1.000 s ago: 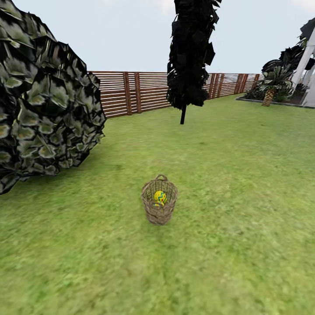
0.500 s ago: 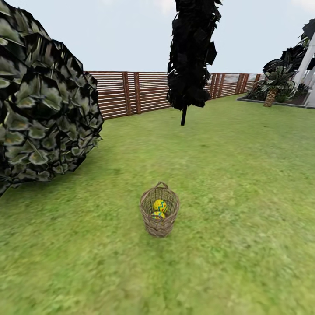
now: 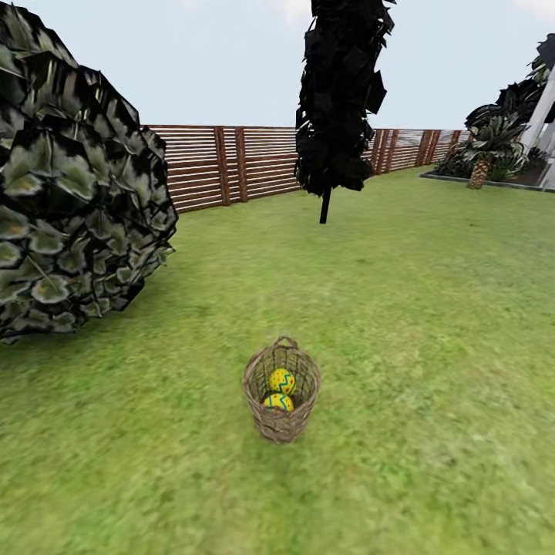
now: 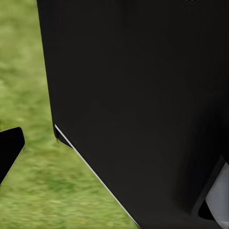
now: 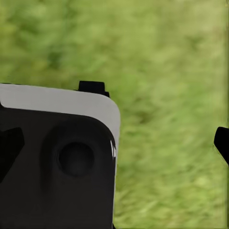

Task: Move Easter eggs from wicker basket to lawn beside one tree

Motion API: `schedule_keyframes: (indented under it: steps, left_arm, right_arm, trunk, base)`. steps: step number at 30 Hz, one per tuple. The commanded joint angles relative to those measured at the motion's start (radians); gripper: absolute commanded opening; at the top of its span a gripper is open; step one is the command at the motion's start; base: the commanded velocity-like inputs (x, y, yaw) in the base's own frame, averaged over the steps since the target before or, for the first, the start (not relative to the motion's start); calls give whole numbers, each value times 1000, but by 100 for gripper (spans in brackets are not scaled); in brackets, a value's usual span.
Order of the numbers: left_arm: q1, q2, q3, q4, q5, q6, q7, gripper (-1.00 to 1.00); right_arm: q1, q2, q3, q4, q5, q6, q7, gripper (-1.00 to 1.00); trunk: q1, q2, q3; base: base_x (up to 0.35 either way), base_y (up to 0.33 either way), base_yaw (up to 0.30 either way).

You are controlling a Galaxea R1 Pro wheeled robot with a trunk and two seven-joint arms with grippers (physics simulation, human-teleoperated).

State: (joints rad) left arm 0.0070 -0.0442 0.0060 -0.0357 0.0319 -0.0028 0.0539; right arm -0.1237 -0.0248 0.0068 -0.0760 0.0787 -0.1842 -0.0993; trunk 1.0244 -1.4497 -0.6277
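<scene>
The wicker basket (image 3: 281, 420) stands upright on the lawn (image 3: 432, 324), low in the middle of the head view. Two yellow Easter eggs with red dots and blue zigzags lie inside it, one (image 3: 282, 380) above the other (image 3: 278, 402); the basket wall hides whatever else is in it. The tree is in view behind the basket. In the right wrist view my right gripper (image 5: 114, 145) is open over blurred grass, its fingertips (image 5: 9, 148) far apart. In the left wrist view my left gripper (image 4: 114, 152) has one fingertip (image 4: 9, 150) far out at the side, against the grass, beside a black robot body.
A big dark bush (image 3: 69, 193) fills the left. A dark narrow column of foliage on a thin stem (image 3: 339, 100) rises behind the basket. A brown slatted fence (image 3: 239, 162) closes the back. A palm (image 3: 482, 154) stands far right. Open grass surrounds the basket.
The head camera has moved forward, so the basket sits lower and slightly larger in the picture. A second egg now shows inside it. The basket itself has not moved.
</scene>
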Motion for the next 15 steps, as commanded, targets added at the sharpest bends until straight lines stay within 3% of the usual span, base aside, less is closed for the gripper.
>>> schedule_keyframes:
  steps: [1,15]
  left_arm:
    - [1,0,0,-2,3,0,3,100]
    - [1,1,3,-1,3,-2,3,100]
  right_arm:
    - [-1,0,0,-1,11,-2,-5,100]
    - [-1,3,-1,8,15,-6,-4,100]
  trunk:
    - [1,0,-1]
    - [1,0,-1]
  base:
    - [341,0,0]
    - [341,0,0]
